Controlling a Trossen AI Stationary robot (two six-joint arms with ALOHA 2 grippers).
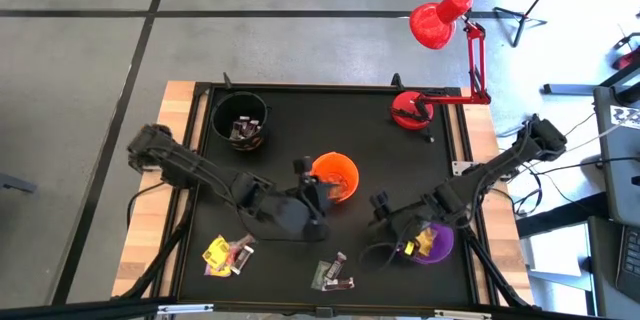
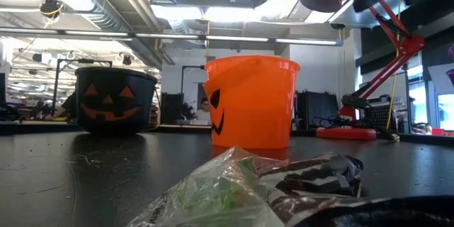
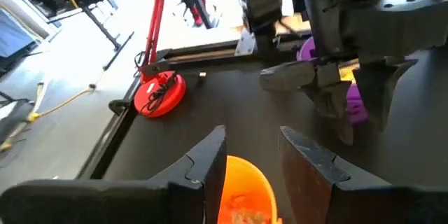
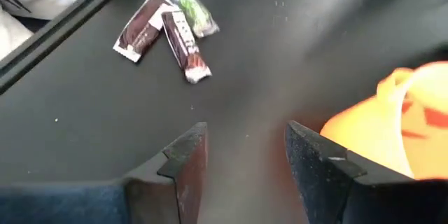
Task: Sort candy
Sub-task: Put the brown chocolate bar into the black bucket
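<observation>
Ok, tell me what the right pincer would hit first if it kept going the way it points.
The right pincer is open and empty. Straight ahead lies bare black tabletop; the brown wrapped candy sits off to one side, the orange cup to the other. Depth is unclear, but probably the tabletop first.

The matt black tabletop (image 1: 330, 120) is edged with pale bare wood. A glossy orange plastic bucket (image 2: 250, 101) and a duller black plastic pumpkin-face bucket (image 2: 115, 101) stand on it. The small sweets (image 4: 164, 28) wear crinkly, shiny foil-like wrappers. The red desk lamp's (image 1: 440, 18) shade looks like smooth, glossy painted metal.
</observation>
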